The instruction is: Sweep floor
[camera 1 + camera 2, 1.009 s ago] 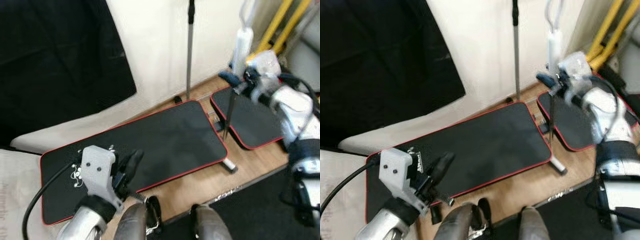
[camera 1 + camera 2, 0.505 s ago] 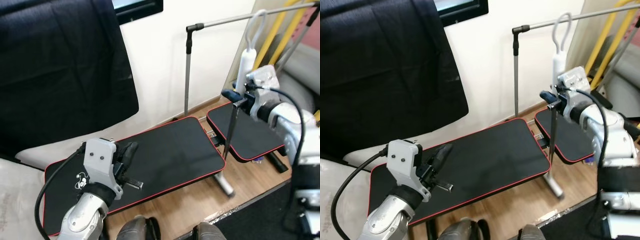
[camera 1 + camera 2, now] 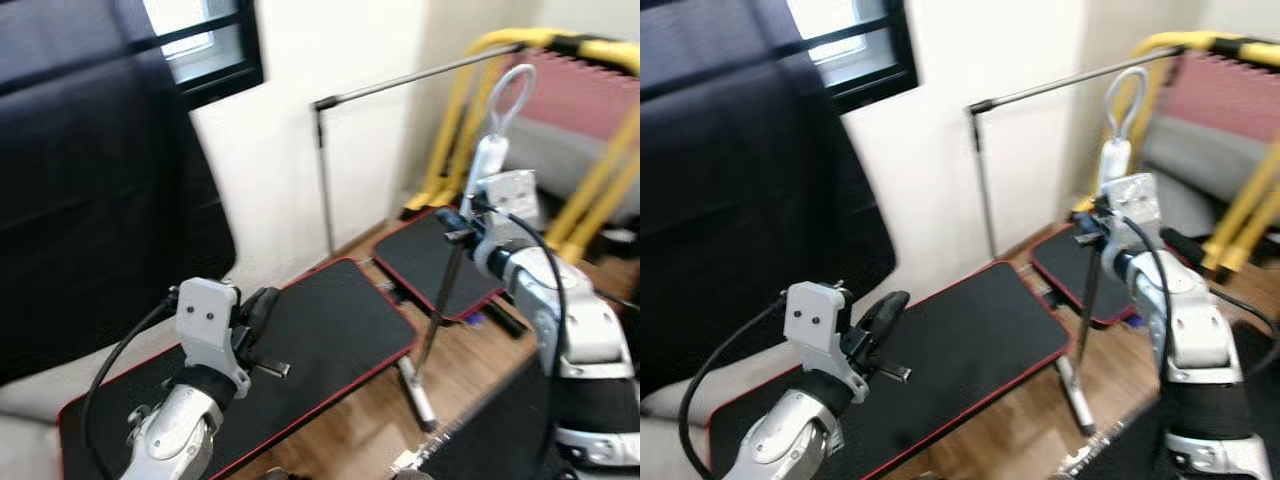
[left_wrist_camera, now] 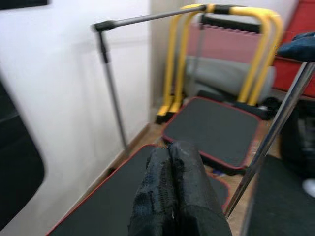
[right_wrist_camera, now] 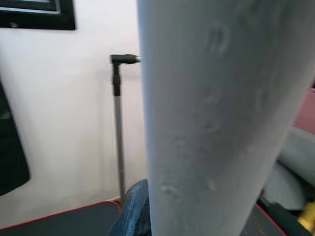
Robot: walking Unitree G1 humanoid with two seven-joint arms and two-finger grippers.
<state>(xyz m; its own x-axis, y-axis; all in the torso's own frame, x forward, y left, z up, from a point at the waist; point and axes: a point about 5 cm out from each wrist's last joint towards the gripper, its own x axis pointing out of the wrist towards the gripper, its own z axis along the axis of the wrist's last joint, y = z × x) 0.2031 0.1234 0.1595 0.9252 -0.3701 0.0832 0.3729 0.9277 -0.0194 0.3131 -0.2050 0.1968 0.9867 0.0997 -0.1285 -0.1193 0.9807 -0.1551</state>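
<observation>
A cream wall (image 3: 290, 150) with a dark window at its eleven o'clock backs a wooden floor (image 3: 470, 350) set with red-edged black platforms (image 3: 320, 330); yellow bars stand at two o'clock. The right gripper (image 3: 462, 215), clenched on the broom handle (image 3: 440, 300), carries it upright at three o'clock, probably to keep the lower end off the platforms while walking. The left gripper (image 4: 172, 194), fingers pressed together and empty, waits at seven o'clock, likely for a second grip.
</observation>
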